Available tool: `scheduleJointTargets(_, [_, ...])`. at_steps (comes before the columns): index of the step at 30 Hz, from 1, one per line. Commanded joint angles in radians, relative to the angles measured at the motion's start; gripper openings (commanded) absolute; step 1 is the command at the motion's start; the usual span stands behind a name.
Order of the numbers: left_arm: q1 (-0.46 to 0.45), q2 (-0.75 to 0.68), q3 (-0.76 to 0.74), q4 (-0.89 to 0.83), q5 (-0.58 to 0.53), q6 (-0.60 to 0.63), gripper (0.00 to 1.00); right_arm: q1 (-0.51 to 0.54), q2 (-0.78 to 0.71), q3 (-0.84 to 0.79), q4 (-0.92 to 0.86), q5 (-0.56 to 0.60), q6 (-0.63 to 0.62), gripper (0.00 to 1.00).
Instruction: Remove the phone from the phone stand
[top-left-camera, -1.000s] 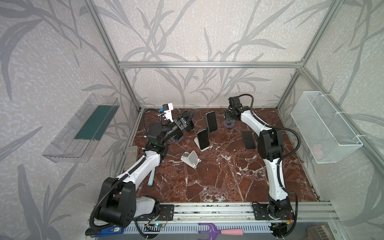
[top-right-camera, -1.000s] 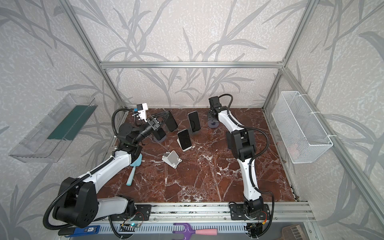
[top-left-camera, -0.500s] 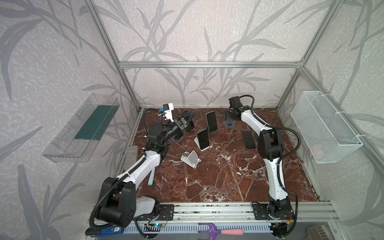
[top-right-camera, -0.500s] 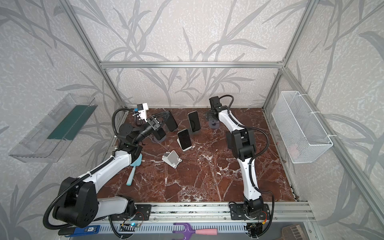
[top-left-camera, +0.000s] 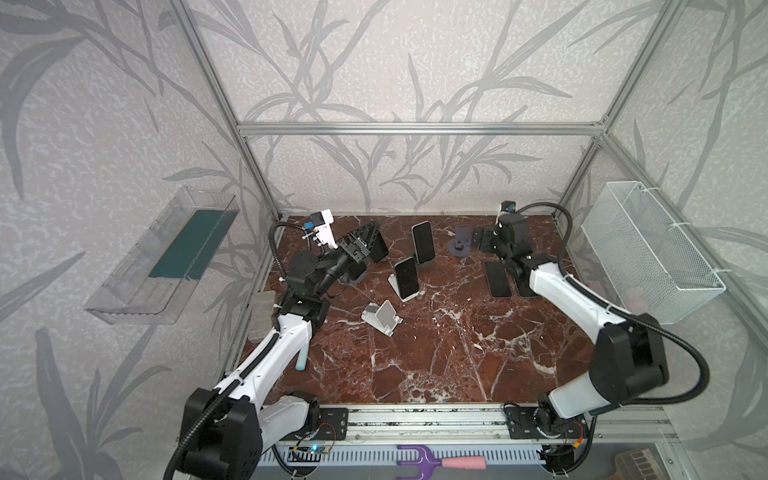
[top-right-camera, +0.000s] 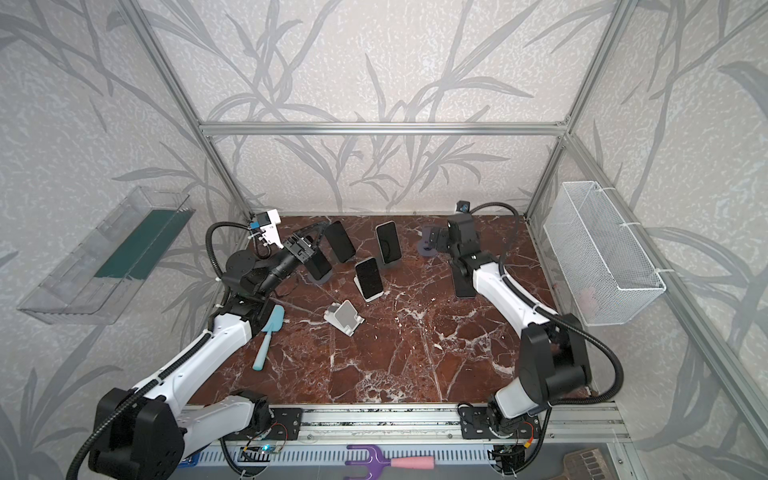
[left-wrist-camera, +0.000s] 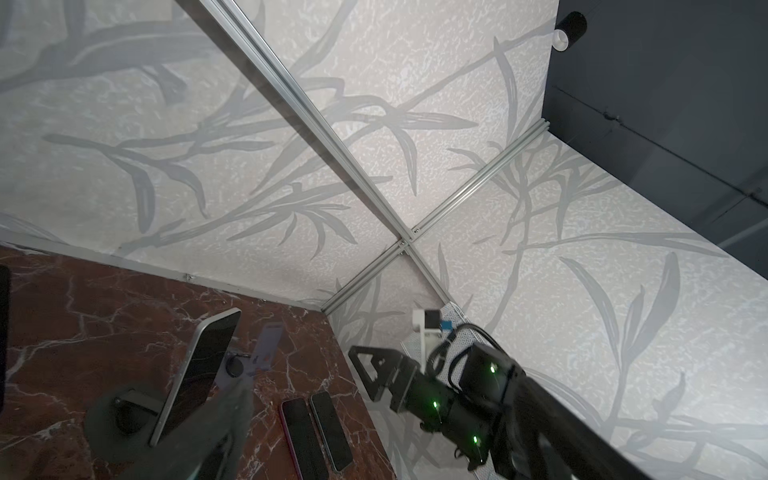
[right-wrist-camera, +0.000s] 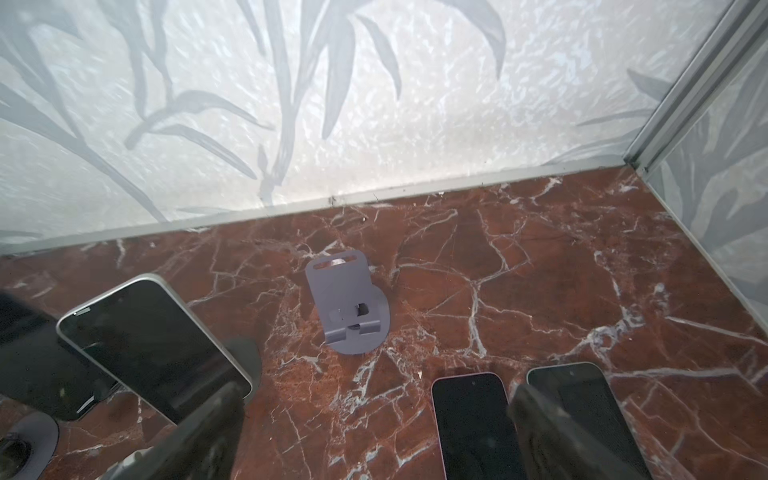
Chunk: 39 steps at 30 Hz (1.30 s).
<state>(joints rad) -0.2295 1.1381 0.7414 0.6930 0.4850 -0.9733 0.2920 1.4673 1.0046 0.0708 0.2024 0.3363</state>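
Several dark phones lean on stands at the back of the marble table (top-left-camera: 436, 353). One phone (top-right-camera: 318, 265) sits on a dark round stand (top-right-camera: 322, 279), with a second phone (top-right-camera: 340, 247) just behind. My left gripper (top-right-camera: 304, 245) hovers at these two, open; in the left wrist view one blurred finger (left-wrist-camera: 230, 415) shows and nothing lies between the jaws. A silver-edged phone (top-right-camera: 387, 243) and a phone (top-right-camera: 368, 278) on a white stand are mid-table. My right gripper (right-wrist-camera: 378, 392) is open and empty, low over bare marble beside an empty grey stand (right-wrist-camera: 345, 303).
Two phones (top-left-camera: 497, 279) (top-left-camera: 524, 286) lie flat under the right forearm. An empty white stand (top-left-camera: 383, 318) lies mid-table. A teal spatula (top-right-camera: 269, 332) rests by the left arm. A wire basket (top-left-camera: 648, 253) hangs on the right wall and a clear tray (top-left-camera: 166, 257) on the left wall.
My right gripper has opened and drawn back from the grey stand, and that arm's elbow has dropped low to the right. The left arm has barely moved.
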Motion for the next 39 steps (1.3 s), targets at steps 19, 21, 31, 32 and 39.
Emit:
scheduleJointTargets(19, [-0.019, -0.005, 0.045, -0.287, -0.141, 0.292, 0.9, -0.057, -0.59, -0.566, 0.134, -0.318, 0.196, 0.89])
scheduleJointTargets(21, [-0.022, -0.019, 0.045, -0.301, -0.157, 0.299, 0.9, -0.056, -0.611, -0.556, 0.082, -0.356, 0.169, 0.86])
scheduleJointTargets(31, [-0.023, -0.039, 0.02, -0.366, -0.317, 0.274, 0.9, 0.085, -0.564, -0.413, -0.119, -0.417, 0.056, 0.81])
scheduleJointTargets(32, [-0.022, -0.037, 0.019, -0.366, -0.316, 0.262, 0.9, 0.129, -0.556, -0.405, -0.125, -0.376, 0.047, 0.81])
scheduleJointTargets(39, [-0.022, -0.037, 0.014, -0.38, -0.344, 0.229, 0.9, 0.292, -0.399, -0.355, 0.07, -0.069, 0.237, 0.84])
